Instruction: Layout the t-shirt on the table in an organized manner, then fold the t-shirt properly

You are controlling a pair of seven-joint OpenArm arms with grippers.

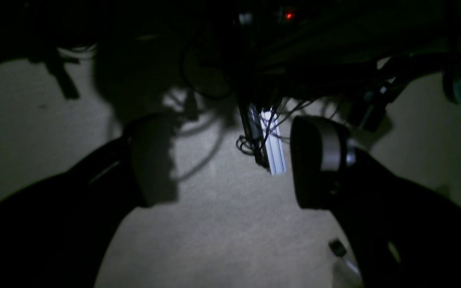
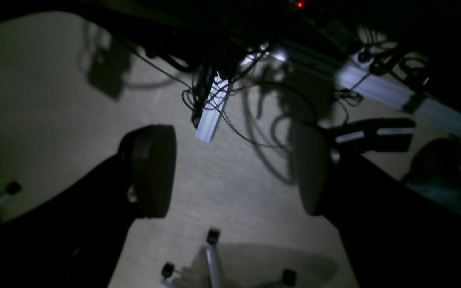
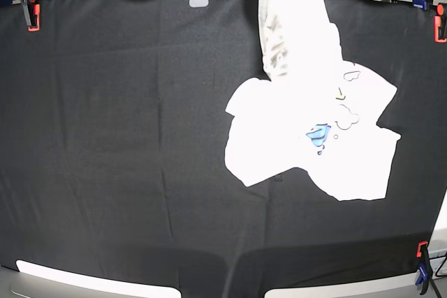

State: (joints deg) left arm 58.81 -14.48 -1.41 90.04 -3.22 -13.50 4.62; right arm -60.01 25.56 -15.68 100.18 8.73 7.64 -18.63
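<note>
shirt: the t-shirt [image 3: 307, 113] lies crumpled toward the table [image 3: 112, 137]'s far right corner, long axis far-to-near.
nearer arm: your left.
claws: left gripper [image 1: 230, 160] and right gripper [image 2: 234, 168] both gape empty, off the table.

The t-shirt [image 3: 307, 113] lies crumpled on the table's [image 3: 112, 137] right half.

Pale floor [image 1: 230, 224], tangled cables [image 2: 254, 120], aluminium rail [image 1: 274, 144], wheeled chair base [image 2: 214, 264].

No words, numbers or labels can be made out anywhere. The t-shirt [image 3: 307, 116], lying crumpled on the right half of the table [image 3: 119, 137], shows only small blue and yellow scraps of print, too washed out to read.
</note>
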